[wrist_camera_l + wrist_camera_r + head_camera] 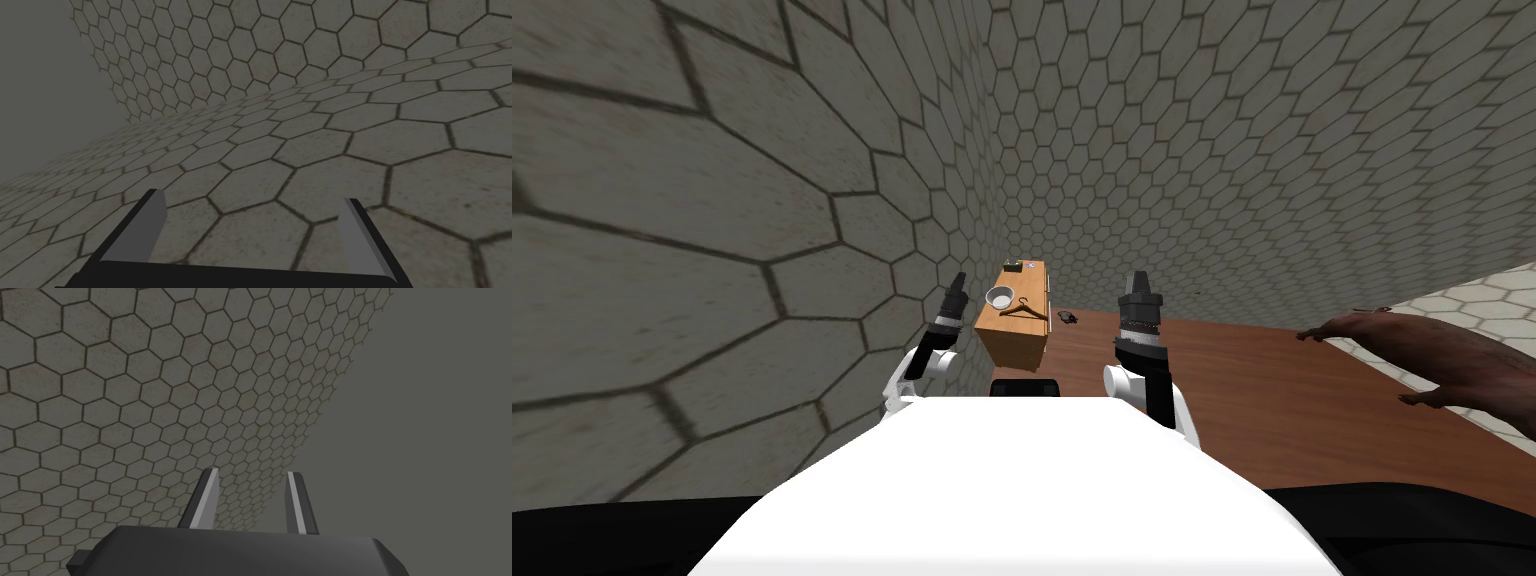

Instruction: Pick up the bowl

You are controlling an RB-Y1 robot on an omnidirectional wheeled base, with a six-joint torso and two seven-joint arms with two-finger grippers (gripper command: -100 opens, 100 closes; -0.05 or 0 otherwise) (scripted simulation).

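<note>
Your left tool (255,232) is standing wide apart with nothing between its fingers. That arm is rising from your left side and pointing up and forward, just left of the counter (1012,350) in the head view. Your right tool (252,500) is standing apart too, with a narrower gap, and it is gripping nothing. Its arm is pointing up and forward on the counter's right, over the floor (1272,390). The two tools are flanking the counter, and both are apart from the bowl (999,296).

The bowl is sitting upright on the counter's top, white and round. It is lying between the two tools and nearer the left one. A hanger (1024,308) is lying just beside it, on the side toward the right tool. A small dark item (1011,266) is resting at the counter's far end.

The counter is showing as a light wooden box, standing near the corner where two grey hex-tiled walls (1212,150) are meeting. The floor is showing a reddish brown. A small dark thing (1065,318), too small to name, is lying on it just beside the counter's right side. Far to your right a brown four-legged animal figure is showing on the floor.
</note>
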